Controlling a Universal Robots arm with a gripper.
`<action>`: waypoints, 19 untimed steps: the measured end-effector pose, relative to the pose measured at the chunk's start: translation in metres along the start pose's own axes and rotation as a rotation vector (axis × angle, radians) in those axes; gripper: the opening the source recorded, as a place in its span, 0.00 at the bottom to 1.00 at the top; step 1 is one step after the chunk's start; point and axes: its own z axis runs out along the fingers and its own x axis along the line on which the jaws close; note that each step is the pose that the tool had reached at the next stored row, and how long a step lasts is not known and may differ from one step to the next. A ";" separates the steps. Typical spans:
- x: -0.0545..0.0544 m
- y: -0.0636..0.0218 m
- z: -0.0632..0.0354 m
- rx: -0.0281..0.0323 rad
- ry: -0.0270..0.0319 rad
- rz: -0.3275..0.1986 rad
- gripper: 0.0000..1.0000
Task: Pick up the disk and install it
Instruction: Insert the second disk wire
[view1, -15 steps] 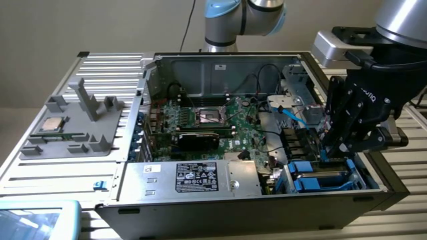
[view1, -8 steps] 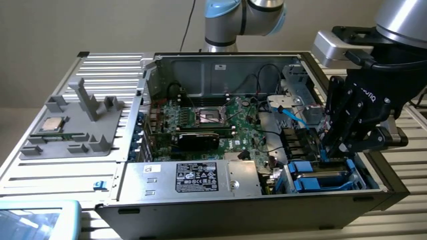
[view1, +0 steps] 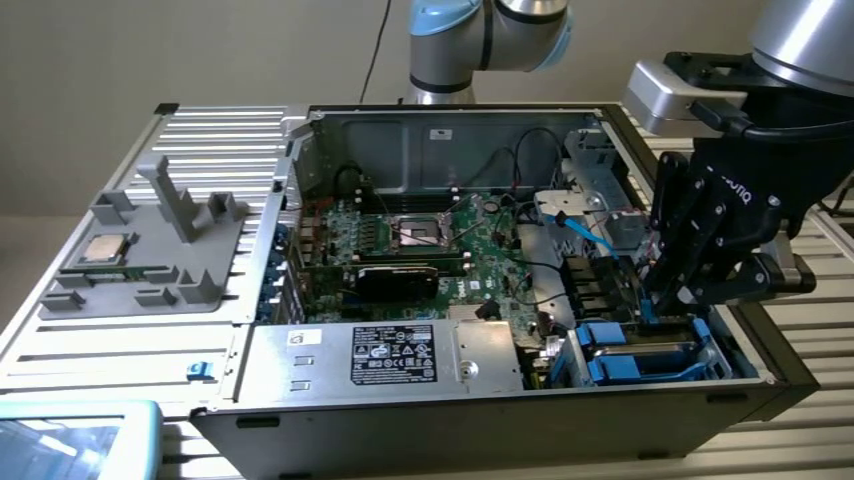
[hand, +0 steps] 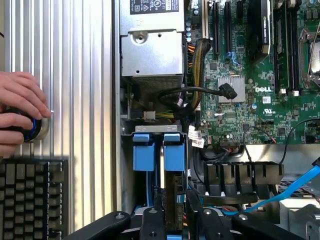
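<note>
Install step: gripper (view1: 663, 300) part open at the blue drive bay (view1: 641, 358) at the case corner. Next move is closing the fingers.

Robotics lab bench – ribbed aluminium table (view1: 187, 135), open PC case (view1: 400, 400) with Dell motherboard (hand: 260, 95) exposed just beyond the gripper (view1: 667, 300), grey 3D-printed parts fixture (view1: 160, 250) well off to its side, a person's hand (hand: 20, 110) on a control knob (hand: 35, 129) beside a keyboard (hand: 30, 195)
</note>
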 end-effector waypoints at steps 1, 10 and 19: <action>0.000 0.0000 0.0000 0.0004 0.0000 0.000 0.28; 0.000 0.0004 0.0003 0.0051 -0.0390 -0.050 0.11; 0.000 0.0005 0.0003 0.0143 -0.0682 -0.186 0.11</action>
